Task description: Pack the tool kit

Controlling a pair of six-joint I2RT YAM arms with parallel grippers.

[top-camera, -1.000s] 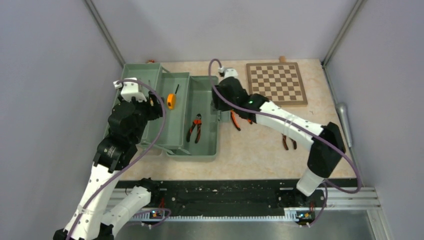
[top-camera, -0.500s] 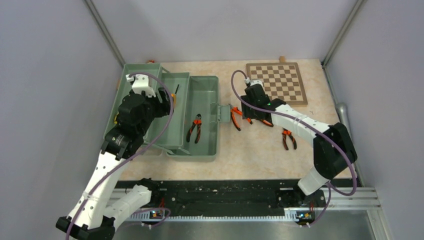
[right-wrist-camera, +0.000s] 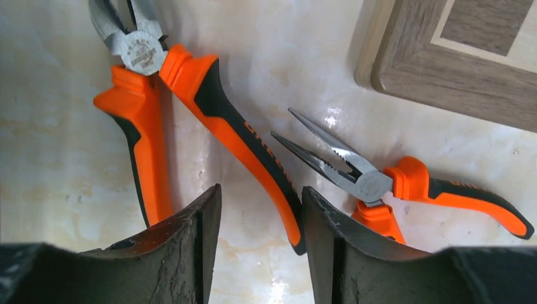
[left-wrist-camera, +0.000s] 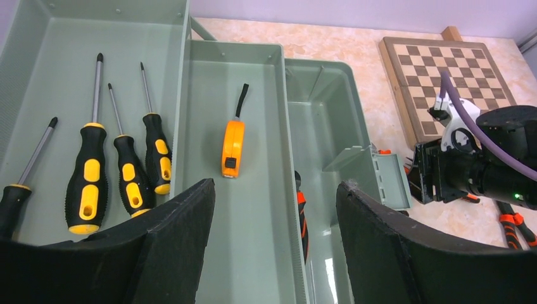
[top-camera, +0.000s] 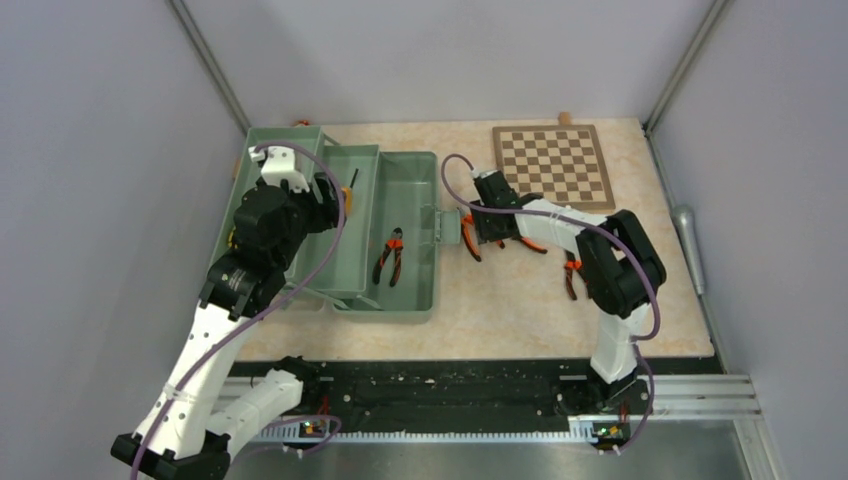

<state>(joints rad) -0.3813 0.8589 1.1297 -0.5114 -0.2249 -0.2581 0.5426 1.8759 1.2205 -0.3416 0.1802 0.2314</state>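
Seen from above, the pale-green toolbox (top-camera: 415, 295) lies open on the counter (top-camera: 500, 310). Its lid is laid out on the left side, the tray is in the middle and the deep base is on the right. One pair of orange-handled pliers (top-camera: 390, 256) lies in the base. The left claw (top-camera: 335, 200) hangs over the tray and covers most of the orange tape measure (top-camera: 347, 203). The right claw (top-camera: 485, 235) is low just beside the toolbox's right wall, over the cutting pliers (top-camera: 467, 240) that lie on the counter by the latch. The long-nose pliers (top-camera: 533, 244) lie a little further from the toolbox. A third pair (top-camera: 570, 280) lies further still, partly under the right arm. The chessboard (top-camera: 555, 165) sits well to the right of the toolbox, toward the back.

The left wrist view shows the left claw spread wide above the tray, with nothing between its fingers (left-wrist-camera: 183, 240). The tape measure lies flat on the tray floor. Four screwdrivers (left-wrist-camera: 88, 177) lie side by side in the toolbox lid, tips pointing away.

In the right wrist view, the right claw's fingers (right-wrist-camera: 190, 240) stand apart and are clamped on nothing, with bare counter showing between them. The end of one cutting-pliers handle reaches into that gap, close to the finger on the right of the picture. Whether it touches the finger cannot be told. The long-nose pliers lie just beside that handle, nose toward it, with the chessboard's corner beyond.
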